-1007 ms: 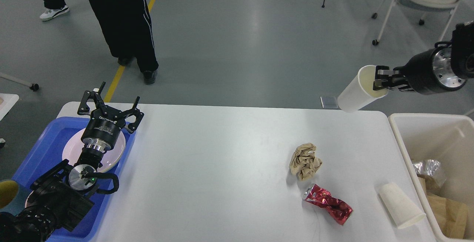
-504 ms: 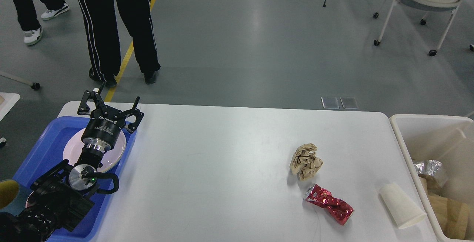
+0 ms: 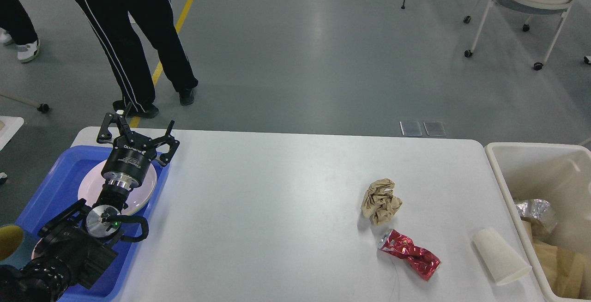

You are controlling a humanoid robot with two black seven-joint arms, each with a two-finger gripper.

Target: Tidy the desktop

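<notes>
The left gripper is hanging with its fingers spread wide and empty over the white plate in the blue tray; white lettering on its body is too small to read. The desktop is stretching across in front, carrying a crumpled brown paper, a crushed red can and a toppled white cup near the bin. The right gripper is out of sight.

A tray holding a plate sits at the worktop's left; crumpled paper, a crushed can and a paper cup lie right, beside a bin.
</notes>
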